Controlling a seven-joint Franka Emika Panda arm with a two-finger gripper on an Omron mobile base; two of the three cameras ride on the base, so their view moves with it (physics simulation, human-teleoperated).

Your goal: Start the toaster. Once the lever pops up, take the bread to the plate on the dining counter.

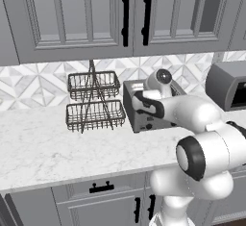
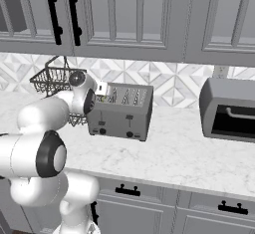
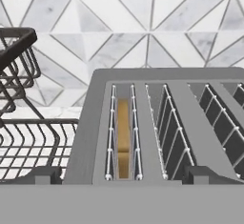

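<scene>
- Currently the counter (image 2: 189, 153) carries everything; its front edge runs above the drawers, its back edge meets the tiled wall.
- Arm: it reaches from the base over the counter's front edge toward the toaster, wrist bent so the hand looks down along the slots. Judgement: this pose serves to check the slots.
- Toaster oven (image 2: 230, 109): at the counter's right end, well apart from the toaster, glass door closed. It is not part of the task.
- Wire rack (image 1: 93, 100): two tiers, near the back edge, just beside the toaster's left end. Judgement: it narrows the approach from that side.
- Toaster (image 2: 122, 111): near the back edge, front face toward the robot.
- Gripper (image 2: 102, 88): above the toaster's left end, jaws spread wide, grasping nothing. In the hand view, fingertips (image 3: 47, 175) stand either side of the left slots.
- Bread (image 3: 123, 137): sunk edge-on in the left-most slot, between the wire guides, top below the slot rim.
- Lever (image 2: 129, 117): dark tab on the front face, above the knobs. Judgement: it looks low in its slot, so toasting has started.
- View differences: the hand view reveals the bread; the right base view shows the front face with lever and knobs, where the arm covers much of it in the left base view.
</scene>
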